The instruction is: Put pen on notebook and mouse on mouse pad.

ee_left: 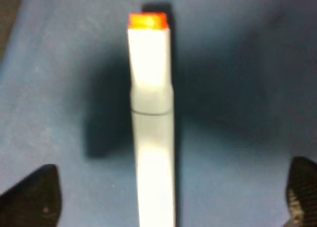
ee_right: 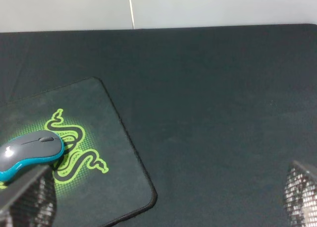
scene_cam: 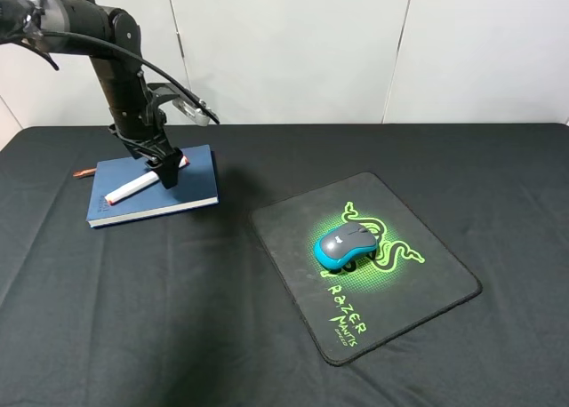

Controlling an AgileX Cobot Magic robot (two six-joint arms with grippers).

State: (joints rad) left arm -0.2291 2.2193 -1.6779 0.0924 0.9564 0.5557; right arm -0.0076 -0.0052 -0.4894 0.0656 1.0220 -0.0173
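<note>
Pen (scene_cam: 142,186) lies flat on the dark blue notebook (scene_cam: 196,180), release step in hand. Left gripper (ee_left: 168,197) sits low over it, fingers (ee_left: 34,197) spread wide either side, not pinching the pen. Mouse (scene_cam: 348,245) already sits on the mouse pad (scene_cam: 427,265) over the green logo. Right gripper (ee_right: 163,197) hangs above the pad edge, fingers (ee_right: 302,192) apart, holding nothing. Next move likely: lift left arm straight up, clear of the pen. Bench (scene_cam: 178,336) has black cloth; white panel walls behind.

On the black-clothed table (scene_cam: 178,318), the slim white red-tipped pen (scene_cam: 133,189) lies across the dark blue notebook (scene_cam: 191,171) at ten o'clock, while the grey-and-teal mouse (scene_cam: 347,246) sits on the black green-logoed mouse pad (scene_cam: 427,283).
</note>
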